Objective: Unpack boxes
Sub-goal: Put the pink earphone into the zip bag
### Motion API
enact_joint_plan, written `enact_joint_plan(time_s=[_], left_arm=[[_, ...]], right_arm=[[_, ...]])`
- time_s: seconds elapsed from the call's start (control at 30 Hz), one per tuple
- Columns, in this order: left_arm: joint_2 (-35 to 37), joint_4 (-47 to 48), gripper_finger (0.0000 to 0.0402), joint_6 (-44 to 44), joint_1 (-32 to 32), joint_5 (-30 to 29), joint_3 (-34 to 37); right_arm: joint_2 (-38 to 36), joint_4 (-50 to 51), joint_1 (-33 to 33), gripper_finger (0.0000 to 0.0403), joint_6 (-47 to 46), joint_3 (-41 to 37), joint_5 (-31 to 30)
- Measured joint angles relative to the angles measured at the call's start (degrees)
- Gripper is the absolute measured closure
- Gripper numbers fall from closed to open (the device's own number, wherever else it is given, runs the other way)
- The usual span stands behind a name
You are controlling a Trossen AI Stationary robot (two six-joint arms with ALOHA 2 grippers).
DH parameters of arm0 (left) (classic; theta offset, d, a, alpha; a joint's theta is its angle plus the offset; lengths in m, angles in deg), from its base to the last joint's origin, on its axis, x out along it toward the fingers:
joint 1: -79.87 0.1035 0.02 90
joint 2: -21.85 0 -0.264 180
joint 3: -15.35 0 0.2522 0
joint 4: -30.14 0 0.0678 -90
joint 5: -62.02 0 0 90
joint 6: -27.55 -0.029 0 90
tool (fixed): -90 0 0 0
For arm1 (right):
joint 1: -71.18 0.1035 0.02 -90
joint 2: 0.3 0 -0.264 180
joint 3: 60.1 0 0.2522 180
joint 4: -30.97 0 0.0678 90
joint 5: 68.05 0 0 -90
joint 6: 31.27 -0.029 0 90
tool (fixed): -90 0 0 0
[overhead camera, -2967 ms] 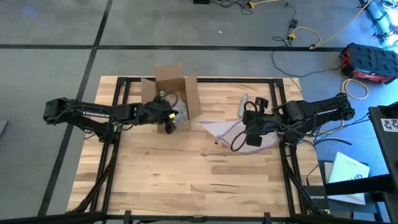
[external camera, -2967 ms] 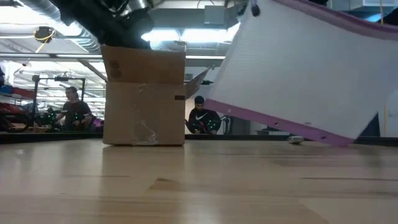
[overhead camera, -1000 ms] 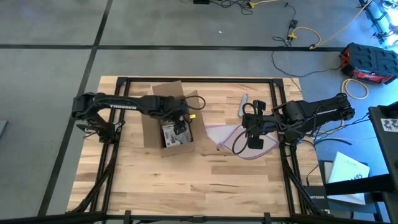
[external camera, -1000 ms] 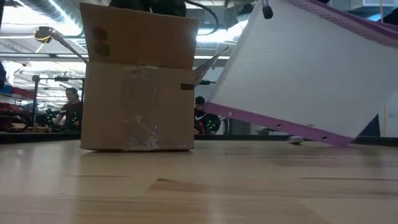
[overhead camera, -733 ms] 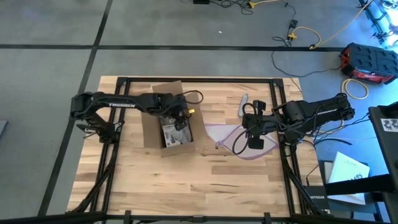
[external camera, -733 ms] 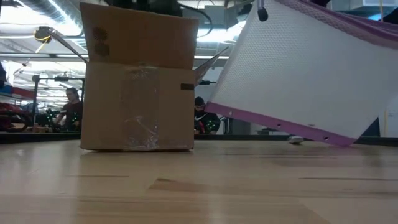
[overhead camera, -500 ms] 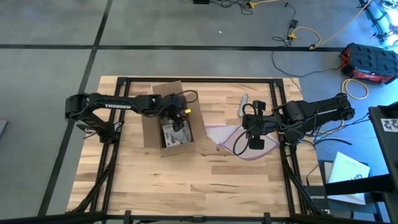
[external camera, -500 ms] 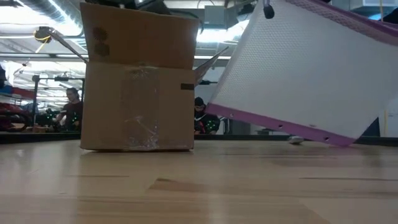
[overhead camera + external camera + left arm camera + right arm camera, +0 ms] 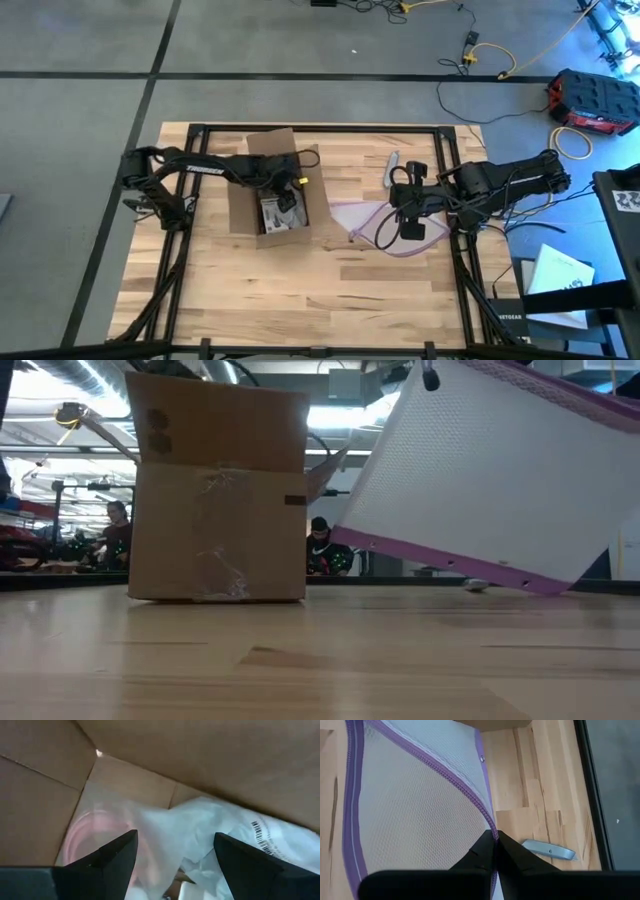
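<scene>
An open brown cardboard box (image 9: 262, 195) (image 9: 218, 495) stands on its bottom at the table's far left, flaps up. Inside lie white plastic-wrapped packets (image 9: 200, 827), one with a barcode, and a pinkish round item (image 9: 87, 835). My left gripper (image 9: 283, 207) (image 9: 175, 855) reaches down into the box, open, its fingers just above the packets. My right gripper (image 9: 406, 224) (image 9: 494, 851) at the right is shut on a white mesh bag with a purple zip edge (image 9: 372, 222) (image 9: 490, 480). My right gripper pinches the bag's purple zip edge (image 9: 492, 826) between its two shut fingers, coming from above and slanting down. The bag hangs tilted below the fingers, its mesh spread out; whether its low corner (image 9: 545, 586) rests on the table I cannot tell.
A small grey knife-like tool (image 9: 391, 165) (image 9: 550, 851) lies on the table at the far side, between the box and my right arm. Bare wooden tabletop (image 9: 320, 290) spreads across the near half. People sit in the room behind the table (image 9: 115, 530).
My left gripper has sunk deeper into the open box, drawing a little toward the table's left edge, and has opened. The box has shifted toward the near edge and turned a little. My right gripper and the bag have kept still.
</scene>
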Motion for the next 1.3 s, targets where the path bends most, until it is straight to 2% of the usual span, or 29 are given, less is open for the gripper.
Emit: enact_joint_plan(time_s=[0.17,0.3,0.4,0.53,0.6,0.9,1.3], left_arm=[[-3.3,-1.0,0.0152,1.6,-0.5,0.2,0.1],[-3.5,-3.5,0.0173,2.2,-1.6,0.1,0.0],[-3.1,-3.4,0.0231,2.2,-2.4,0.2,0.0],[-2.8,-3.0,0.0353,1.9,-3.6,0.2,0.0],[-2.4,-3.1,0.0386,2.0,-4.2,0.2,-0.1],[3.2,-1.5,0.0401,2.8,-5.2,0.1,-1.7],[18.6,6.2,0.0401,1.9,-5.5,-2.2,-4.9]], right_arm=[[0.0,0.0,0.0,0.0403,-0.1,0.0,-0.4],[0.0,0.0,0.0,0.0403,-0.1,0.0,-0.4],[0.0,-0.1,0.0,0.0403,-0.1,0.0,-0.4],[0.0,-0.1,0.0,0.0403,0.0,0.0,-0.6],[0.0,0.0,0.0,0.0403,0.0,0.0,-0.6],[0.0,0.1,0.0,0.0403,0.0,0.0,-0.6],[0.0,1.9,0.0,0.0403,0.0,0.0,-1.2]])
